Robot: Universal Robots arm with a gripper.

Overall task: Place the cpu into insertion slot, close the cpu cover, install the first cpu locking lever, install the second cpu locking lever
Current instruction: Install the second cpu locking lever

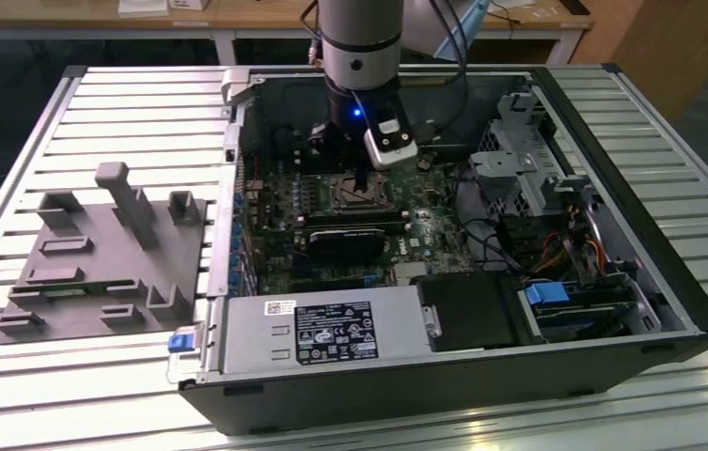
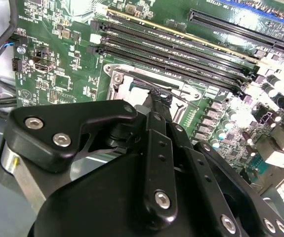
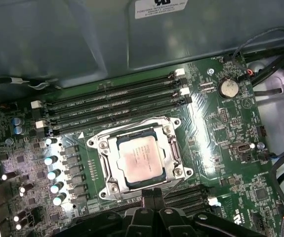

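Note:
The cpu, a pale square chip, lies seated in the insertion slot on the green board. The silvery cpu cover lies flat around the chip's edges. Thin wire levers run along two sides of the frame. In the first wrist view my gripper is shut with nothing in it, its black tips just off one edge of the socket. In the second wrist view the gripper points down at the slot. The exterior view shows the gripper low inside the open case, over the slot.
Long black memory slots flank the socket. Capacitors stand close by, and a coin battery sits further off. A power supply, drive cage and cables crowd the case. A grey fixture lies outside, at the exterior view's left.

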